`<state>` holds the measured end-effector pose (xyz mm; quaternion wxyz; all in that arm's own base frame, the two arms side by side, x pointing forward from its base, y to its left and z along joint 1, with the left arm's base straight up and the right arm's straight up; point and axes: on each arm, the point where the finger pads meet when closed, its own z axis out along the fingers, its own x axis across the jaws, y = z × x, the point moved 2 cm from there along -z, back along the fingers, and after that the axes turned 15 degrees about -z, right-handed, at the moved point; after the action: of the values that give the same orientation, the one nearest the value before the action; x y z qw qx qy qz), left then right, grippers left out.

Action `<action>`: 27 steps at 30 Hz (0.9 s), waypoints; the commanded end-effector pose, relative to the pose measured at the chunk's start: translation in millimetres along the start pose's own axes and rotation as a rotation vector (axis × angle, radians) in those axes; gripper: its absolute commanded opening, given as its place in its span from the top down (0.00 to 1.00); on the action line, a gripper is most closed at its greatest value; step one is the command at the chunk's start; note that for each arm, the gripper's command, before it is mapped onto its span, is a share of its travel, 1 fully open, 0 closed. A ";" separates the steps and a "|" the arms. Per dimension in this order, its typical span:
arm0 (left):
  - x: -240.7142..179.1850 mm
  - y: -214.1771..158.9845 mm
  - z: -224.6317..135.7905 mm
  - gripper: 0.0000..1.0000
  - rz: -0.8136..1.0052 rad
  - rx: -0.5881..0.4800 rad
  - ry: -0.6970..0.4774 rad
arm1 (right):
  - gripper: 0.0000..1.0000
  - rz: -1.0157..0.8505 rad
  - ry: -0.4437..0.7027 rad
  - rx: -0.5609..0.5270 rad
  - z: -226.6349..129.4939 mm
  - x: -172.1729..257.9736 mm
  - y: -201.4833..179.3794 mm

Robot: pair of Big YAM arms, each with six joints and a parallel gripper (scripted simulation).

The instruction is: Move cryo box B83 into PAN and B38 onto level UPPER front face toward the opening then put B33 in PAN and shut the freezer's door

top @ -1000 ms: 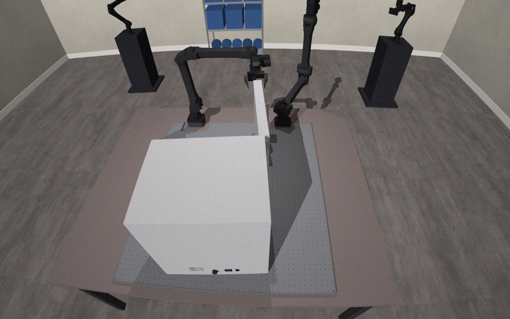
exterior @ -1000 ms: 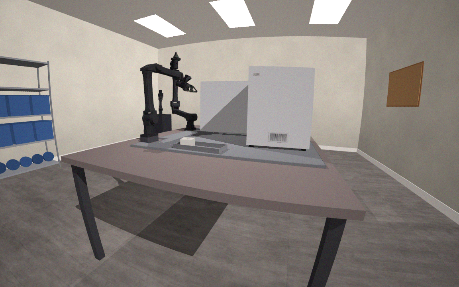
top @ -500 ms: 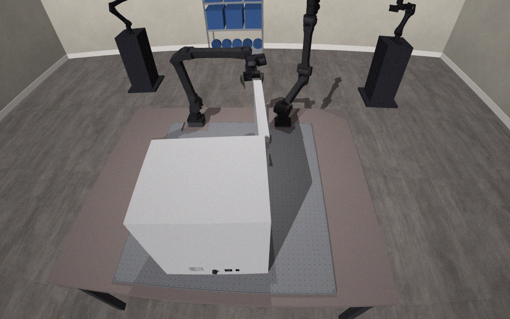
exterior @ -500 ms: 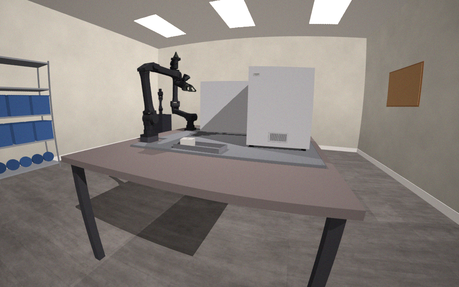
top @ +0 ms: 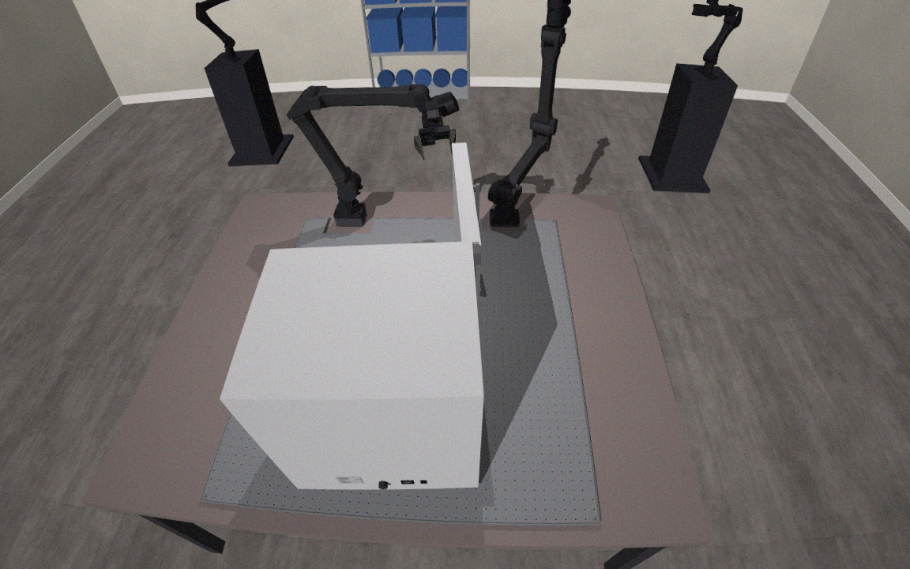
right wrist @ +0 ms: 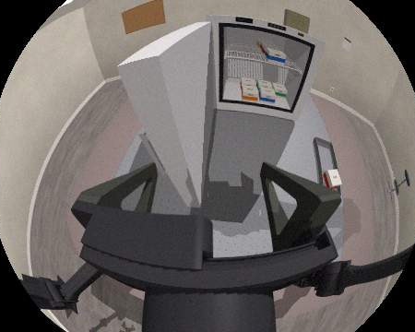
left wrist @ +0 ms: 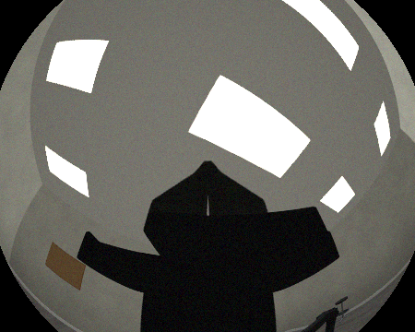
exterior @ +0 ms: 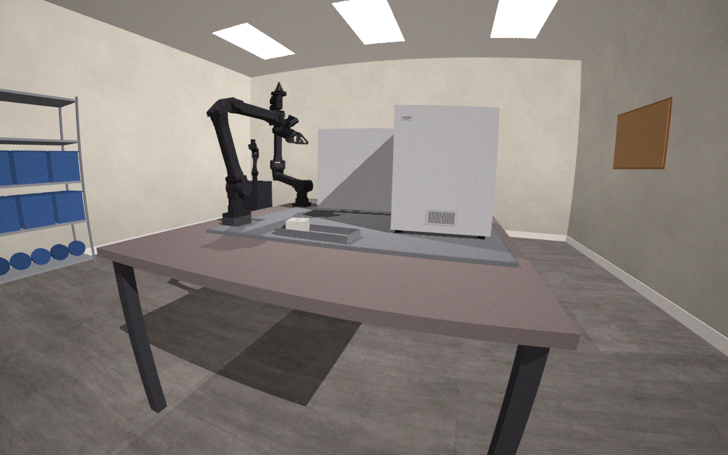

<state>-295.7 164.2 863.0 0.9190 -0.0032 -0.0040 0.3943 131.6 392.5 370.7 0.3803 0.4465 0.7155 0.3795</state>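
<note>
The freezer [top: 359, 318] [exterior: 445, 169] [right wrist: 254, 111] stands with its door [top: 466, 190] [exterior: 349, 163] [right wrist: 184, 83] swung wide open. In the right wrist view, a blue-fronted box [right wrist: 276, 55] lies on the wire shelf [right wrist: 243, 56], with red and yellow edges beside it. Several boxes sit below, one orange-fronted [right wrist: 250, 94]. Their IDs are too small to read. PAN [exterior: 327, 237] [right wrist: 316, 154] holds a white-lidded, red-fronted box [exterior: 297, 220] [right wrist: 333, 178] at one end. My right gripper [top: 436, 145] [exterior: 297, 138] [right wrist: 208, 168] is open and empty, high before the door's free edge. My left gripper [exterior: 279, 85] [left wrist: 207, 167] is shut, pointing at the ceiling.
The door's handle [right wrist: 153, 151] is on the side of the door away from PAN. The perforated base plate [top: 543, 438] [exterior: 440, 247] lies on the table [top: 628, 396] [exterior: 355, 277] beneath the freezer and PAN. The left arm [top: 549, 77] stands upright beside the door.
</note>
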 end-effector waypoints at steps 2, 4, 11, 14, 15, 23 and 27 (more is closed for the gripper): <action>4.0 -12.1 0.7 1.00 -0.013 0.035 0.012 | 0.00 -0.023 0.028 -0.013 2.4 -19.1 2.7; 4.0 -12.1 0.7 1.00 -0.013 0.035 0.012 | 0.00 -0.028 0.039 -0.017 2.6 -25.7 1.2; 4.0 -12.1 0.7 1.00 -0.013 0.035 0.012 | 0.00 -0.042 0.066 -0.025 3.5 -42.2 -2.6; 4.0 -12.1 0.7 1.00 -0.013 0.035 0.012 | 0.00 -0.050 0.082 -0.030 4.2 -52.1 -4.7; 4.0 -12.1 0.7 1.00 -0.013 0.035 0.012 | 0.00 -0.053 0.087 -0.031 4.5 -55.4 -5.4; 4.0 -12.1 0.7 1.00 -0.013 0.035 0.012 | 0.00 -0.086 0.103 -0.027 20.8 -61.4 -8.5; 4.0 -12.1 0.7 1.00 -0.013 0.035 0.012 | 0.00 -0.086 0.103 -0.027 28.1 -61.4 -5.0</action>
<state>-295.7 164.2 863.0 0.9190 -0.0032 -0.0040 0.3943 166.2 333.3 370.8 0.3567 0.4030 0.7417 0.4004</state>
